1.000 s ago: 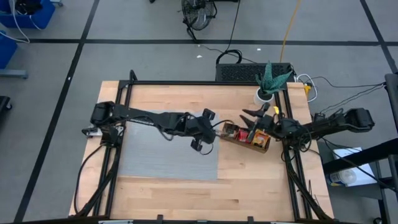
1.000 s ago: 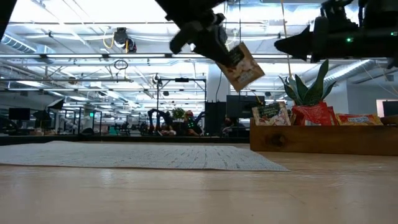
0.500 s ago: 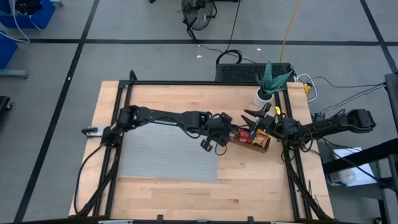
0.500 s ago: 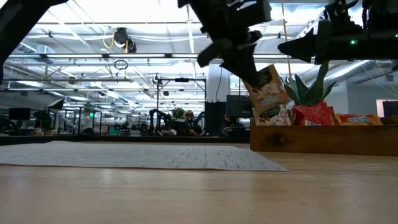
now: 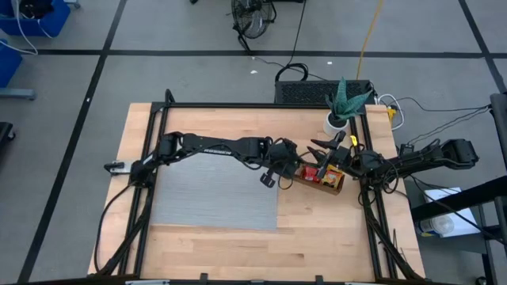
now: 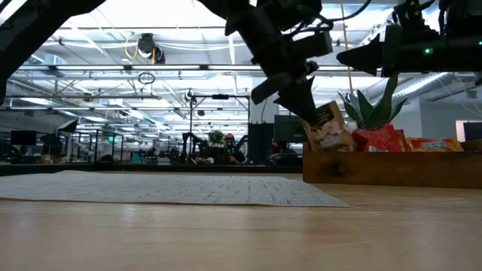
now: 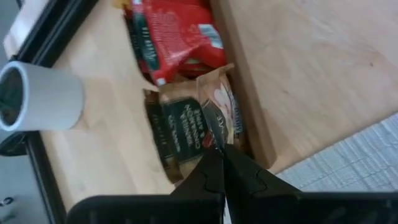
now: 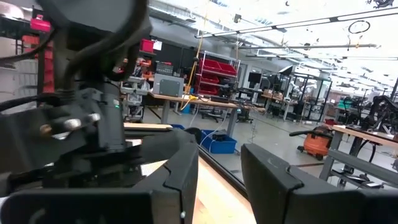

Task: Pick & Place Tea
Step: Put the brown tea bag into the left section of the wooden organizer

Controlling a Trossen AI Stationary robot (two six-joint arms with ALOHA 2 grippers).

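Lower now, my left pincer [image 6: 305,113] stays clamped on its tea sachet [image 6: 327,128] entering the wooden tray [image 6: 392,167]; crowded packets could jam it.

A large open robotics lab: rows of workbenches [image 8: 186,99] under bright ceiling lights [image 6: 113,15], red storage bins [image 8: 217,68], an orange shop vacuum [image 8: 317,138], and a grey floor [image 5: 198,71] marked with black tape.
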